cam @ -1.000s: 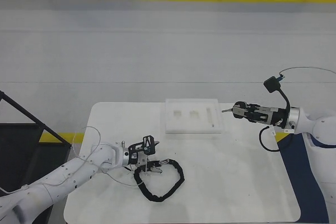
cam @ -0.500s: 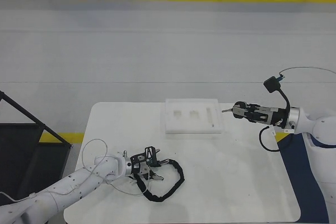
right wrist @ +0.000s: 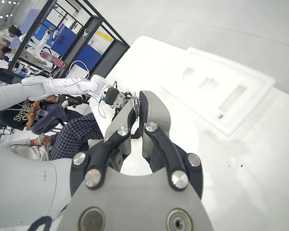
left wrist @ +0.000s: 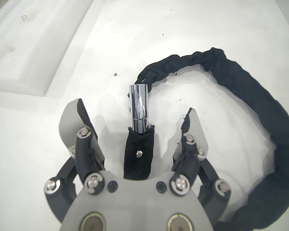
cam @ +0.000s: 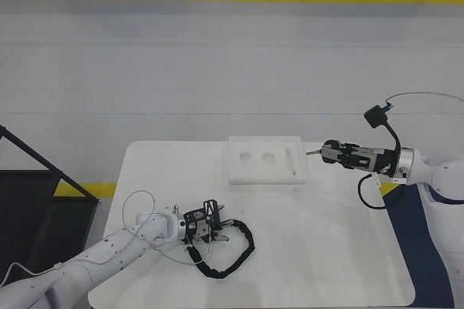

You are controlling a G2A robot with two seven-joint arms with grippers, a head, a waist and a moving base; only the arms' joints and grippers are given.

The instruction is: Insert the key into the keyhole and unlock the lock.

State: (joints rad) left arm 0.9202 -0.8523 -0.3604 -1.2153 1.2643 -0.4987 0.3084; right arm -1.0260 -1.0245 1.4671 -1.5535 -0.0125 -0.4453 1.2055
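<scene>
The lock is a black fabric-sleeved chain curled on the white table, ending in a chrome cylinder that sticks out of a black sleeve. My left gripper hangs low over that end, open, one finger on each side of the cylinder without touching it. In the top view the left gripper is at the loop's left end. My right gripper is held above the table beside the foam tray's right edge, shut on the key, whose silver tip points left.
A white foam tray with several shallow pockets lies at the back middle of the table. A black frame stands off the table's left side. Bare tabletop stretches between the two arms.
My left arm has brought its open gripper down over the lock's cylinder end; the chain loop shifted a little. The right arm has kept still.
</scene>
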